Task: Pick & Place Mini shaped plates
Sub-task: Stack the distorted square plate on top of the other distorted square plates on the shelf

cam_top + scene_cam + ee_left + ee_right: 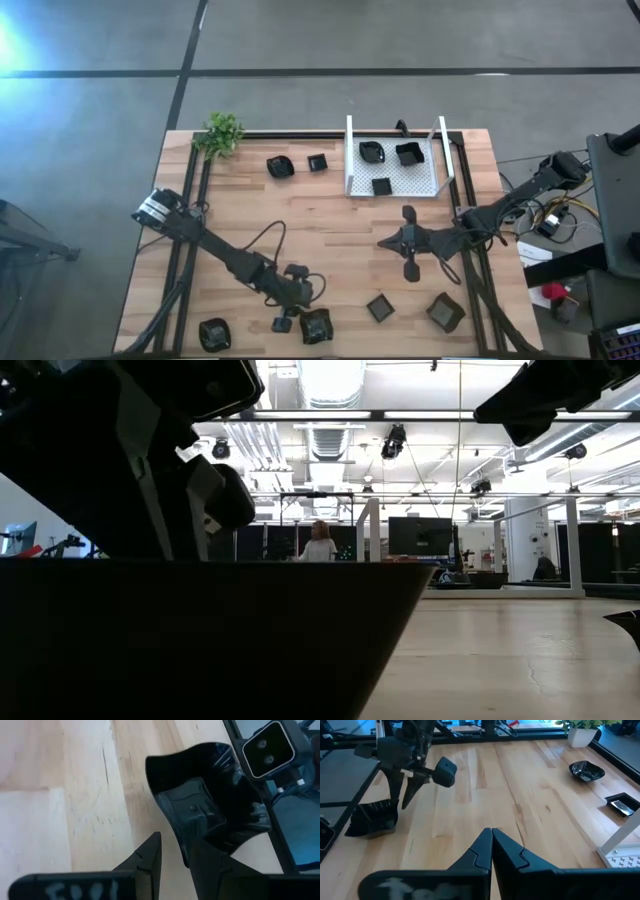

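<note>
A: Which arm stands nearer the work, taking the white mesh tray [392,170] as the landmark?

B: The left gripper [308,303] is far from the tray, at the table's near edge, and it sits right over a square mini plate [316,326]; the left wrist view shows one finger [145,862] outside that plate's raised wall [172,820] and the other over its hollow, the jaws spread around the rim; whether they already pinch it cannot be told.

A: And the right gripper [385,241]?

B: Closed tight on nothing, hovering just in front of the tray's open side; its own view shows the fingertips pressed together above bare wood.

A: So the move turns on what?

B: Likely on the carry; the plate lies at the left fingers, and the tray lies diagonally away, toward the far right; three plates [384,157] already rest inside it; others remain out, two beside the plant [221,133], several along the near edge.
</note>
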Controlling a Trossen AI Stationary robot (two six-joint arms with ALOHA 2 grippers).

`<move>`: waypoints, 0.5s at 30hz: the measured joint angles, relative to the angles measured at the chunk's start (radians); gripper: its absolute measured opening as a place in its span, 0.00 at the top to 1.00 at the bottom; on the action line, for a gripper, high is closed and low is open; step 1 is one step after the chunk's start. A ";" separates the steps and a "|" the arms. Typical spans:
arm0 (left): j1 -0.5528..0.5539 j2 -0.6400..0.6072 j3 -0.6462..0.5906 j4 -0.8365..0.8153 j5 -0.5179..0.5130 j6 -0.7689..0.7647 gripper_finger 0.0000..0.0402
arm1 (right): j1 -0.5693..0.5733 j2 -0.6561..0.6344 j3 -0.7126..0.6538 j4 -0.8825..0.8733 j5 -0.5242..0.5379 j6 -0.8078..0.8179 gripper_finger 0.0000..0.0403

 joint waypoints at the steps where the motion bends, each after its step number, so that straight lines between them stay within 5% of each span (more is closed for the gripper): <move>1: 0.000 0.000 -0.001 0.000 0.002 -0.007 0.79 | 0.000 0.000 0.000 0.000 0.000 0.000 0.98; 15: 0.000 0.010 -0.003 0.002 0.006 -0.030 0.79 | 0.000 0.000 0.000 0.000 0.000 0.000 0.98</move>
